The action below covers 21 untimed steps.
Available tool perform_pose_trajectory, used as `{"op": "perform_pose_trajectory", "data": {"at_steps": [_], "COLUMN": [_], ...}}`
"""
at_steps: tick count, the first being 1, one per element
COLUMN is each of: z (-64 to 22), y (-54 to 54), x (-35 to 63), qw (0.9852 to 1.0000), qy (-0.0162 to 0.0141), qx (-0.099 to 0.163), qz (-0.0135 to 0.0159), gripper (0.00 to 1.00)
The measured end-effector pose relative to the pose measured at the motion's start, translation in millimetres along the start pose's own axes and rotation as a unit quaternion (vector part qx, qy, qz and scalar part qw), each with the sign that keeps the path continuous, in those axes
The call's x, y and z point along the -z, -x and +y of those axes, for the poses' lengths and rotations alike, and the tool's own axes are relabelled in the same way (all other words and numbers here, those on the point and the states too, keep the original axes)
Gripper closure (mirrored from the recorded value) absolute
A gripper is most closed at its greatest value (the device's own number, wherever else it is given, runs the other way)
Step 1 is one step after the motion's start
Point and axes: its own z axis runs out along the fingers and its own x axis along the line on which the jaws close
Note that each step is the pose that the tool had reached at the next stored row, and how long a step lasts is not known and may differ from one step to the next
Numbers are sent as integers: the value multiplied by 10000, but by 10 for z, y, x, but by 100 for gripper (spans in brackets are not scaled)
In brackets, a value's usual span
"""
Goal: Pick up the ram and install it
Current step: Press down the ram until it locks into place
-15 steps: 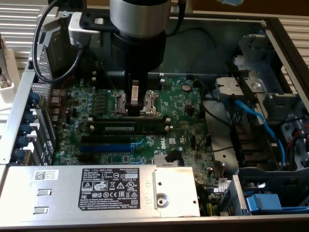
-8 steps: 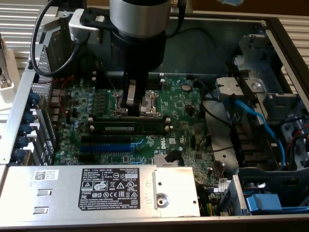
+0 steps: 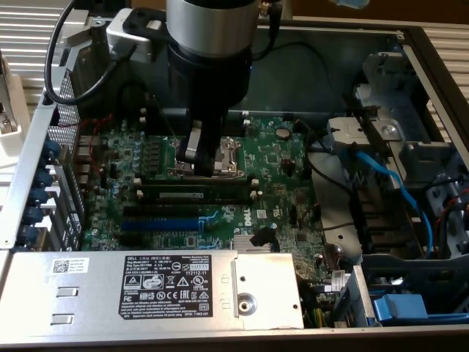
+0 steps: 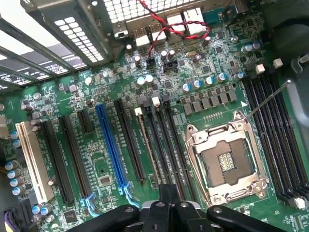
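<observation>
- Power supply (image 3: 146, 286): the silver box with the black label lies nearest, along the near edge of the case. Keep the arm's cable clear of it.
- Blue slot (image 3: 157, 222): it lies just beyond the box, with black slots parallel to it.
- Ram (image 3: 194, 193): a long, narrow green stick with dark chips. It stands on edge in a black slot, between the blue slot and the CPU socket (image 3: 233, 147). In the wrist view the ram (image 4: 148, 147) shows as a thin tan-edged line.
- Gripper (image 3: 204, 165): the fingers are clenched with nothing visibly between them, and they sit low over the socket's near side, just beyond the ram.
- Step in hand, judged: seating the stick. Press straight down, centred on its top edge, with even load at both ends. Avoid touching the socket.
</observation>
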Motion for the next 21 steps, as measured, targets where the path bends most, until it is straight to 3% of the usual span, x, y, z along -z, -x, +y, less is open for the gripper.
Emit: {"op": "perform_pose_trajectory", "data": {"at_steps": [6, 11, 16, 21], "z": [0, 0, 0, 0], "y": [0, 0, 0, 0], "x": [0, 0, 0, 0], "qw": [9992, 9973, 9944, 9902], "qy": [-8, -15, -21, -31], "qx": [-401, -729, -1057, -1393], "qz": [-17, -32, -46, -55], "gripper": [90, 90, 90, 90]}}
